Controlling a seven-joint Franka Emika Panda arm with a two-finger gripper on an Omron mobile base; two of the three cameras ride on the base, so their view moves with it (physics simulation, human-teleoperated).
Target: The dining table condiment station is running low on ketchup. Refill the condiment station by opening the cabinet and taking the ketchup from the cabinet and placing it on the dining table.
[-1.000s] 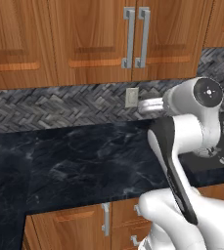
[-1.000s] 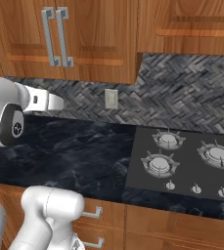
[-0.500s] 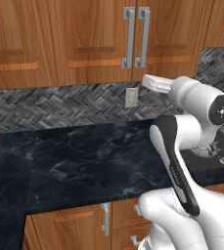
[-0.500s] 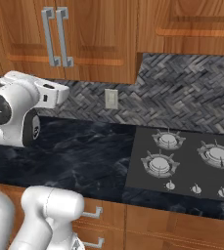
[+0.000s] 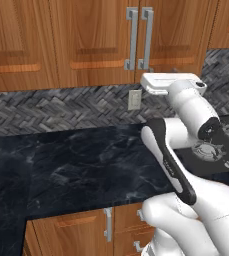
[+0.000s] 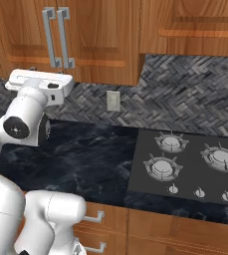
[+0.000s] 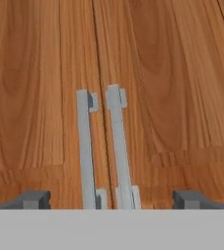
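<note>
The cabinet (image 5: 101,40) is warm brown wood with visible grain and a smooth satin finish. On its doors, the handles (image 7: 101,151) are matt brushed silver metal. Below the cabinet, the backsplash (image 6: 185,94) looks like rough grey woven stone. Beneath that, the counter (image 5: 81,165) is glossy black marble with faint veins. The hob (image 6: 185,169) set in it is matt dark metal.

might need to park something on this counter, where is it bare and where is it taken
Bare: the black counter from the corner at the left up to the gas hob, under the backsplash outlet. Taken: the hob end with its burners and knobs. The arm's end effector is up at the cabinet handles, above the counter.
</note>
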